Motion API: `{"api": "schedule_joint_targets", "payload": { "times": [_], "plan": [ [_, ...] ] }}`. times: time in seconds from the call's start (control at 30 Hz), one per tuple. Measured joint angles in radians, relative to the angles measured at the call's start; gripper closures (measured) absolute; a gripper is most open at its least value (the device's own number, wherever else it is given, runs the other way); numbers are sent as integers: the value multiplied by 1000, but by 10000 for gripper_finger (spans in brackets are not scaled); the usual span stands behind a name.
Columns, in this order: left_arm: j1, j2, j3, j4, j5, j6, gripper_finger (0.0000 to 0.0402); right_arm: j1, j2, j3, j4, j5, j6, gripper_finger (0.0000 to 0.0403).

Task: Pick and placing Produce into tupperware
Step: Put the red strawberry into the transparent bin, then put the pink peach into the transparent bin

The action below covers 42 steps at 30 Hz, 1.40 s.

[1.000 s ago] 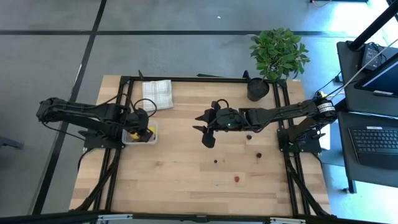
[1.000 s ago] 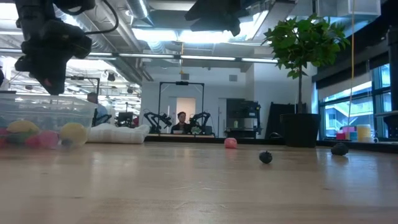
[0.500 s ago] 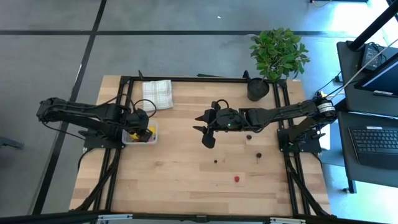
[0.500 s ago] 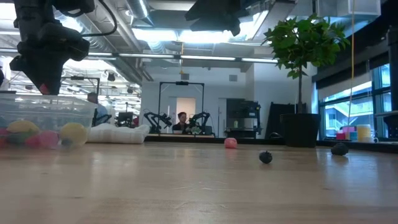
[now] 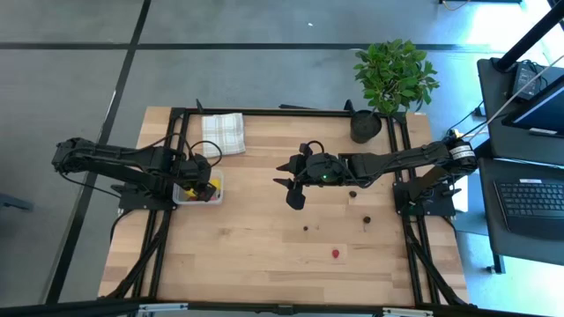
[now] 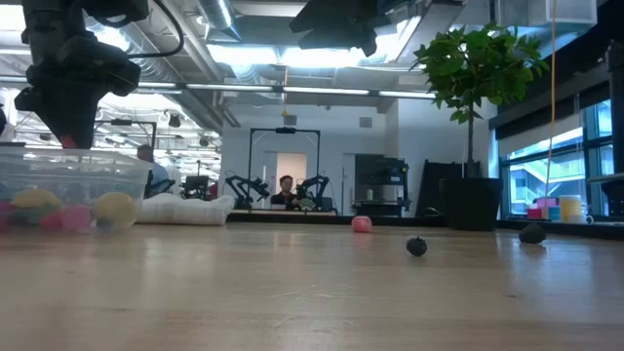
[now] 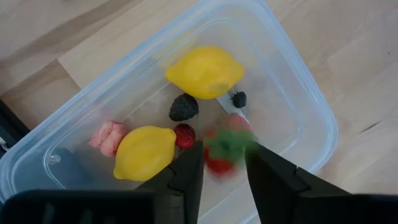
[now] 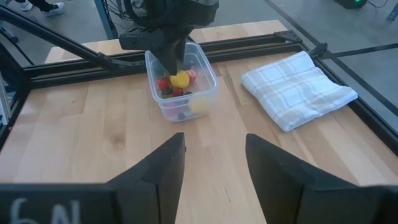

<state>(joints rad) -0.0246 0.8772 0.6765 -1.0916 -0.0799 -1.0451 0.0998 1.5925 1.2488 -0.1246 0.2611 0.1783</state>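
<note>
Beside tupperware (image 5: pixel 199 189), checked cloth (image 5: pixel 222 134)

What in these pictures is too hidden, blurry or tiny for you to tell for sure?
- Strawberry, left wrist view: blurred between the left tool fingers; held or falling, unclear.
- Tupperware, high view: left arm covers most of its contents.
- Dark pieces on the table, high view: too small to identify.
- Right tool, right wrist view: base cut off by the edge.

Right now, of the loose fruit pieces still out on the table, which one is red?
The small red piece, lying alone nearest the table's front edge. The other loose pieces, up toward the right arm, are all dark.
</note>
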Motion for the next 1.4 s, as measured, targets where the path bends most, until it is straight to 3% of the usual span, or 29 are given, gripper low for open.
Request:
{"api": "schedule_joint_targets", "payload": {
  "times": [0.47, 0.7, 1.03, 1.4],
  "plan": [
    [0, 0, 0, 0, 8, 0, 371, 0, 0, 0, -1, 1, 3, 231],
    [0, 0, 0, 0, 8, 7, 399, -10, 0, 0, -82, 75, 114, 231],
    [0, 0, 0, 1, 8, 8, 379, -107, 1, 0, -280, 78, 285, 231],
    [0, 0, 0, 1, 7, 8, 352, -260, 1, 0, -374, 40, 276, 231]
  ]
}}
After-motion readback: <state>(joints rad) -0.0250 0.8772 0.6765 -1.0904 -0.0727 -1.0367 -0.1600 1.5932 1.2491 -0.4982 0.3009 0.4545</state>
